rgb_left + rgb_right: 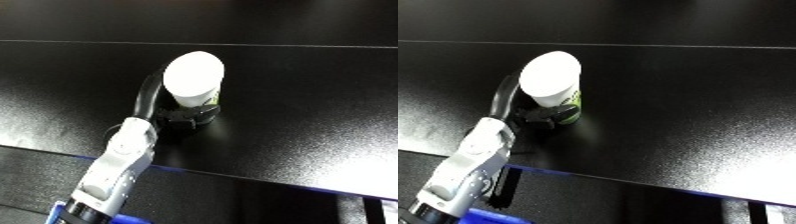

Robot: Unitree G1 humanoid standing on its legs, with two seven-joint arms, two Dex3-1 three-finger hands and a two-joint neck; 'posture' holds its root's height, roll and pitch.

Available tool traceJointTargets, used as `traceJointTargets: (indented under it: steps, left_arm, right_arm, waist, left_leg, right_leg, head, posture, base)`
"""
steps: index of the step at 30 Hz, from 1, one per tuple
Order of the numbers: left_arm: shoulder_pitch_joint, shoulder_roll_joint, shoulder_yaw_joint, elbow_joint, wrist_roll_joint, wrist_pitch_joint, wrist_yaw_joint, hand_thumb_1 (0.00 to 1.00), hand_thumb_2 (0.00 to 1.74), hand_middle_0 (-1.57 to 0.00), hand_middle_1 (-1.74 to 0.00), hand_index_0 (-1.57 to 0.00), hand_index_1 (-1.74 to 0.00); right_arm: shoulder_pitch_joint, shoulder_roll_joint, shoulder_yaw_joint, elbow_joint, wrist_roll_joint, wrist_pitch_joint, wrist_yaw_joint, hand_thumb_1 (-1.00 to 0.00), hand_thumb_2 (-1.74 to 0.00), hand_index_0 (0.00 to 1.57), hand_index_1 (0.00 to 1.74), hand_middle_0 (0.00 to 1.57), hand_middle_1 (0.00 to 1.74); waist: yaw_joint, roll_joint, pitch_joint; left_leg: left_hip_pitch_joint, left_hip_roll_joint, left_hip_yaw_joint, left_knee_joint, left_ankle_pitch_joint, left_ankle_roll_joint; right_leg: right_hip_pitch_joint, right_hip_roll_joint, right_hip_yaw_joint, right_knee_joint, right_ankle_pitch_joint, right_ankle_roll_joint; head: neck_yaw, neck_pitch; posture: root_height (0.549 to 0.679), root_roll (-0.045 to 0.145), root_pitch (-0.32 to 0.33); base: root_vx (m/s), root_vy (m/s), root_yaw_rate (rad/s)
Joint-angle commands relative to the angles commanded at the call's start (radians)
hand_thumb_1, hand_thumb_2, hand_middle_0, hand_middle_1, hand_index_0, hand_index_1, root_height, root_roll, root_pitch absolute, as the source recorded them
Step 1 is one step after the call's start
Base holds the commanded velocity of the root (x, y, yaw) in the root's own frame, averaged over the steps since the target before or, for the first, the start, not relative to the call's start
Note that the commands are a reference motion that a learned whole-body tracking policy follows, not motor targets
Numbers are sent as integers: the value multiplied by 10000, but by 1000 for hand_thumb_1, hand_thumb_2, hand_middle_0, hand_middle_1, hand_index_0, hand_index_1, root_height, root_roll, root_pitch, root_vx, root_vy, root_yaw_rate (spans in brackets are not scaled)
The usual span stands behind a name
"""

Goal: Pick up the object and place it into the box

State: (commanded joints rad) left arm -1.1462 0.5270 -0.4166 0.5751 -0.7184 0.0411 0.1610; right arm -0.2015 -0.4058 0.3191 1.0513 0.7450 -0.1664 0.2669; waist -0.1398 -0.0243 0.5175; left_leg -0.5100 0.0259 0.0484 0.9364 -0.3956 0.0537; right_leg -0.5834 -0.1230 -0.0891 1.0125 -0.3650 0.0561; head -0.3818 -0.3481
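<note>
Black and glossy, the table (293,100) fills nearly everything I see through the head camera, with pale glare washing over its near right part and a thin light seam running across it further back. On it, a little left of the middle, stands the object: a white cup (195,77) with a rounded white top, upright but looking tipped a little towards me, and a patch of green print low on its side, plainest in the right eye view. My left hand (182,116) is at the cup's base, its black fingers (551,114) curled round the lower part from the near side, while a black thumb or finger (145,96) arcs up along the cup's left flank. The cup's bottom seems to be down on the table, though the fingers hide the contact. My white and silver left forearm (120,162) comes in from the lower left edge. A strip of blue (496,216) shows at the bottom edge beneath the forearm.
</note>
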Motion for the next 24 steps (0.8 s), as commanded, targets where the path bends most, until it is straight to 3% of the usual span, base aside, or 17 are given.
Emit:
traceJointTargets:
  steps: [2,5,8,14,24]
  left_arm:
    - [-50,12,-17,10,-115,44,-33,800,1392,-1256,-1392,-1256,-1392]
    - [-7,-5,74,-7,-757,103,9,800,1392,-1256,-1392,-1256,-1392]
    - [233,-140,407,-104,-2182,189,-2,800,1392,-1256,-1392,-1256,-1392]
    - [1169,-466,1256,-783,-4237,-5,-1023,800,1392,-1256,-1392,-1256,-1392]
    - [3471,-351,2925,-3381,-3932,-1319,-1047,800,1392,-1256,-1392,-1256,-1392]
  right_arm:
    - [17,9,-4,25,-20,1,24,0,0,0,0,0,0]
    - [44,39,7,58,-41,-2,16,0,0,0,0,0,0]
    - [78,94,4,90,-59,-11,-49,0,0,0,0,0,0]
    - [200,252,-127,-10,-73,-19,-334,0,0,0,0,0,0]
    - [746,443,-454,-333,256,-291,-719,0,0,0,0,0,0]
  waist:
    - [1,11,-16]
    - [25,39,-47]
    - [74,82,-78]
    - [267,193,-74]
    - [875,366,-22]
  left_leg:
    - [29,-2,0,-8,-2,-4]
    - [87,-16,-17,-34,-3,-16]
    - [168,-42,-59,-91,4,-29]
    - [297,-139,-155,-250,60,-55]
    - [442,-456,-487,-650,269,-133]
  right_leg:
    - [26,-5,-2,0,-11,-4]
    - [86,-23,-10,-10,-36,-15]
    - [168,-59,-22,-21,-75,-27]
    - [321,-141,-45,-57,-139,-102]
    - [571,-228,-218,-187,-214,-242]
  head:
    - [-33,-45]
    - [-22,-129]
    - [-17,-187]
    - [138,-257]
    - [-15,-289]
  posture:
    - [599,30,-42]
    - [600,32,-45]
    - [601,33,-48]
    - [602,38,-51]
    - [607,45,-49]
  base:
    - [12,-3,19]
    - [14,-2,32]
    - [16,-4,55]
    - [7,-2,96]
    - [-23,-24,149]
